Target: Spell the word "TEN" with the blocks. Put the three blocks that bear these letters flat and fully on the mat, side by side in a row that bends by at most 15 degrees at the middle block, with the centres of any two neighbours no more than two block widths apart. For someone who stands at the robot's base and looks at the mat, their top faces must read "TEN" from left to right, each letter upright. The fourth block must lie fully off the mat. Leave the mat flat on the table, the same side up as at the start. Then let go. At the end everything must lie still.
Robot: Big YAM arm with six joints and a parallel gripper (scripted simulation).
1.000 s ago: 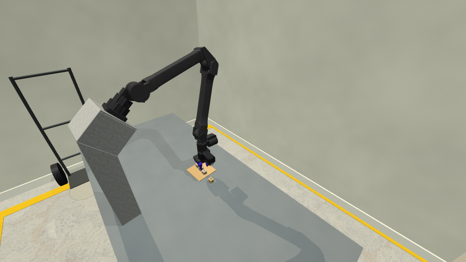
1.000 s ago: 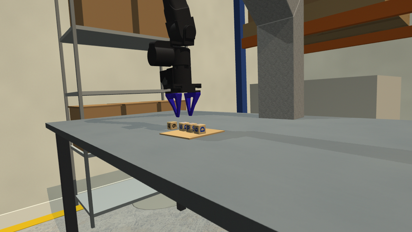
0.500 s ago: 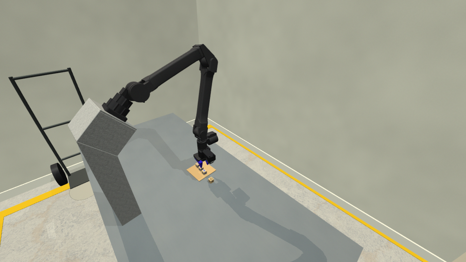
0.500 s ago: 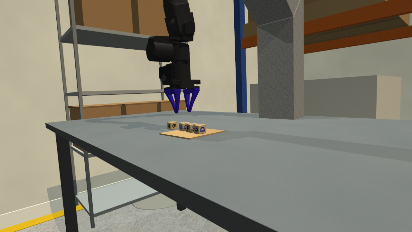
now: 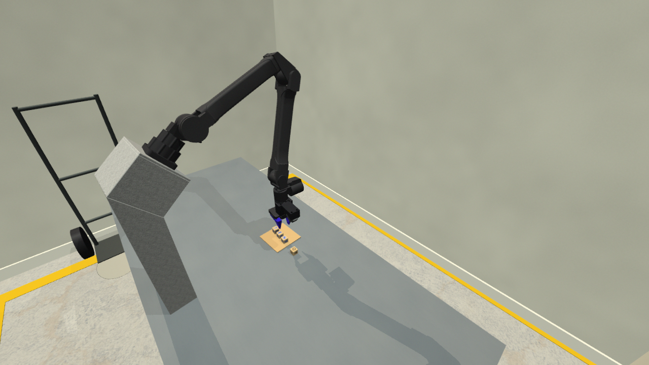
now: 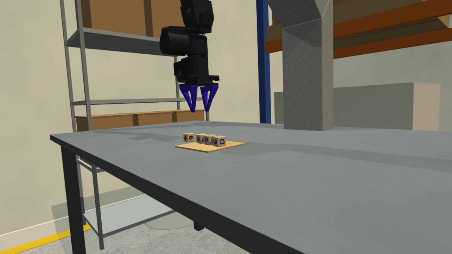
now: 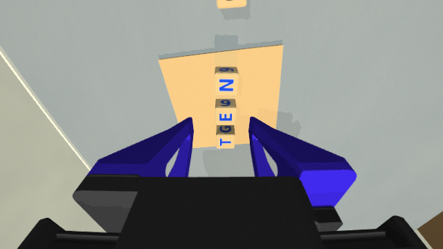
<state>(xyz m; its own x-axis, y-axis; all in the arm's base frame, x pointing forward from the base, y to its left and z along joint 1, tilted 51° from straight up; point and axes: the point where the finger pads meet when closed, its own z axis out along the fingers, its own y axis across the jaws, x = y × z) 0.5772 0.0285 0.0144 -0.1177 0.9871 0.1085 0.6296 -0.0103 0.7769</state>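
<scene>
A grey table [image 5: 281, 295] [image 6: 284, 189] [image 7: 329, 86] spreads beneath the black arm [image 5: 283, 126] [image 6: 197, 18], which climbs on a slant from its grey pedestal [image 5: 149, 183] [image 6: 301, 75] to a high, sharply bent elbow, then drops down a nearly upright forearm. At its end the gripper [image 5: 284, 225] [image 6: 200, 110] [image 7: 221, 124] points down above the blocks, its two blue fingers parted, grasping nothing. Below lies a flat tan mat [image 5: 292, 236] [image 6: 207, 148] [image 7: 194, 86], carrying three lettered blocks in a nearly straight row: the T block [image 5: 275, 230] [image 6: 219, 141] [image 7: 225, 141], the E block [image 5: 279, 234] [image 6: 209, 139] [image 7: 225, 115] in the middle, and the N block [image 5: 284, 239] [image 6: 201, 138] [image 7: 226, 83]. From the robot's base, their blue letters run left to right as "TEN". The T block appears to sit within the mat, though the wrist view makes its margin at that edge hard to judge. The fourth block [image 5: 294, 250] [image 6: 188, 137] [image 7: 232, 3] rests on the table off the mat, near the N end.

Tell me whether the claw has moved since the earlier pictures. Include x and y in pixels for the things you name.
Yes, up: in the exterior view, the claw [image 5: 284, 224] [image 6: 200, 111] [image 7: 221, 124] now shows wholly above the table's [image 5: 272, 295] [image 6: 284, 173] [image 7: 104, 86] far edge.
</scene>
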